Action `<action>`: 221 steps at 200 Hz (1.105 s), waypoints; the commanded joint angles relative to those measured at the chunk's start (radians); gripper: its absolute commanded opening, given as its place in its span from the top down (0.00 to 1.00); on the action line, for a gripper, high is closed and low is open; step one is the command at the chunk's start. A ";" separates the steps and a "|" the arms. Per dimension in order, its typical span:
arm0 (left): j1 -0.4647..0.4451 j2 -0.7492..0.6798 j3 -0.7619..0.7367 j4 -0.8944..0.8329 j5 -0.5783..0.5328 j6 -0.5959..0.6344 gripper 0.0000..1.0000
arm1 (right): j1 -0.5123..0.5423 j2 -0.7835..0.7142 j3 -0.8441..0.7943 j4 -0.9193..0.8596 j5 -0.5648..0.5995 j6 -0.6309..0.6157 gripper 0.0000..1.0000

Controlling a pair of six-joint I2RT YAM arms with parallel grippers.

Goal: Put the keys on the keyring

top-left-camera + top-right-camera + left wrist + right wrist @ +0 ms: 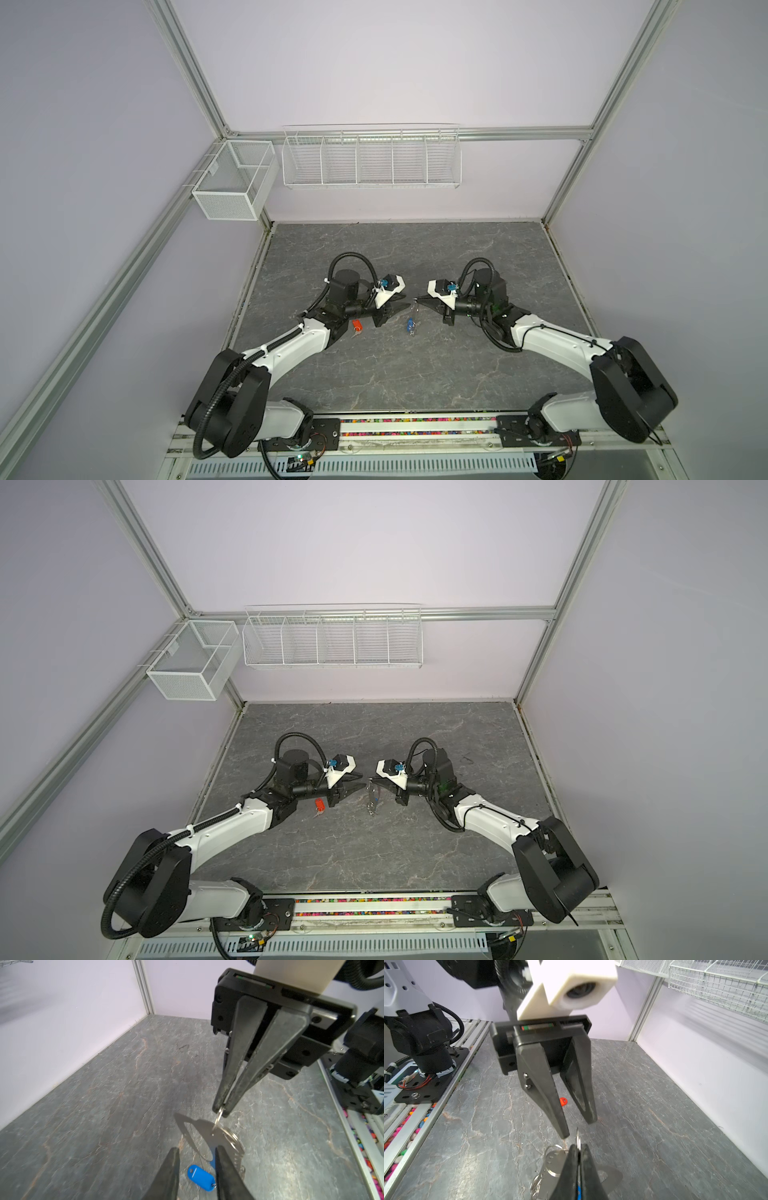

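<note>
Fingers [233, 1064] of the right gripper [221, 1110] press together on a small silver ring [218, 1119] of the keyring [205, 1127], which dangles tilted below their tips. Facing it, the left gripper [579, 1128] holds nothing, its fingers [542, 1084] spread. Just under the keyring is the blue-tagged key [200, 1177]; I cannot tell whether it hangs or rests on the table [415, 374]. Well apart, the orange-red-tagged key [356, 325] lies beside the left arm. Farthest back, white wire baskets [371, 160] hang on the wall.
</note>
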 commanded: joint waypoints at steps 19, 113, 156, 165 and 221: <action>0.006 0.047 -0.023 0.236 0.112 -0.080 0.70 | -0.007 0.008 -0.006 0.044 -0.064 0.000 0.93; 0.006 0.082 -0.017 0.273 0.160 -0.105 0.77 | -0.015 0.007 -0.001 0.023 -0.077 -0.016 0.93; 0.006 0.099 0.005 0.233 0.181 -0.084 0.79 | -0.020 0.007 -0.002 0.026 -0.080 -0.013 0.93; 0.006 0.100 0.007 0.232 0.185 -0.082 0.80 | -0.020 0.008 -0.001 0.026 -0.084 -0.014 0.93; 0.004 0.096 0.027 0.241 0.189 -0.078 0.99 | -0.020 0.017 0.005 0.022 -0.093 -0.013 0.93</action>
